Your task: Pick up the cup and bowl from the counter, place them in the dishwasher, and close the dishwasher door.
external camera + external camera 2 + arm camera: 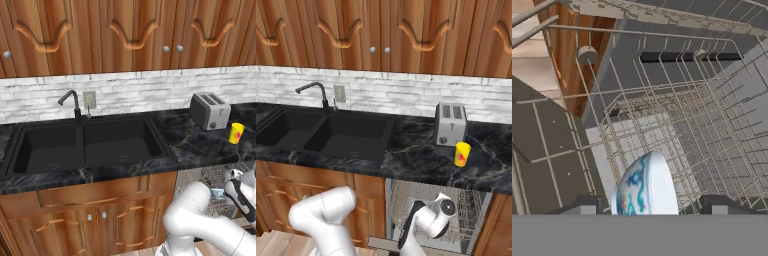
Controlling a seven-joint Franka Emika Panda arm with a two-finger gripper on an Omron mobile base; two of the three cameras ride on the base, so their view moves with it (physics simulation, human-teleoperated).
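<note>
From the hand view I see the bowl (646,185) standing on edge between the two fingertips of the gripper (647,205), its patterned side turned left. The fingertips (582,204) sit wide of it on either side, and they do not touch it, so the bowl is not held. Behind the bowl runs the wire rack (712,135) of the dishwasher (677,65), with a wooden cabinet side (569,60) at upper left.

The base views give me what the hand view does not. In the right base view the cup (462,154) stands upright on the counter (416,160), just in front of and right of the toaster (450,124), apart from it. Below the counter edge the dishwasher (476,200) is open, racks visible, and the arm's wrist reaches into it. The door (383,243) shows as a grey strip at the bottom, lowered.

The left base view confirms the cup (236,133) near the toaster (209,110), and shows the sink (85,142) and faucet (70,102) well to the left.
</note>
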